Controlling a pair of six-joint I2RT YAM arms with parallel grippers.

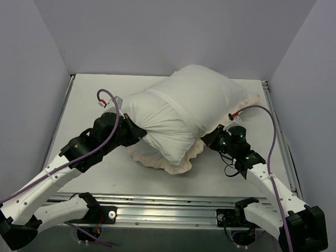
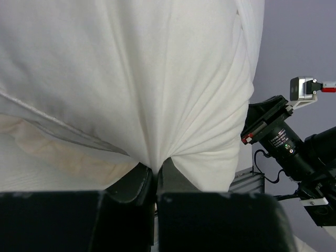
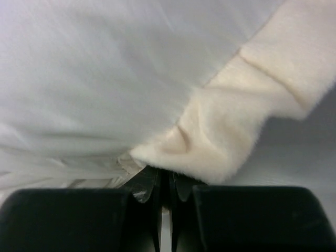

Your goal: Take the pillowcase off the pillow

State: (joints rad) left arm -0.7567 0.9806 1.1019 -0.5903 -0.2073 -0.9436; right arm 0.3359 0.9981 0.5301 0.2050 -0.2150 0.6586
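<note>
Pillow (image 1: 185,113) — pinched in left end effector (image 2: 156,176), pillowcase (image 1: 150,158) beneath

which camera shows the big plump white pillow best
Top external: the plump plain white pillow shows almost whole, lying on the cream frilled pillowcase. Left wrist shows only a bunched white fold pinched by the left gripper. Right wrist shows a close white patch beside the pillowcase's fuzz.
</note>
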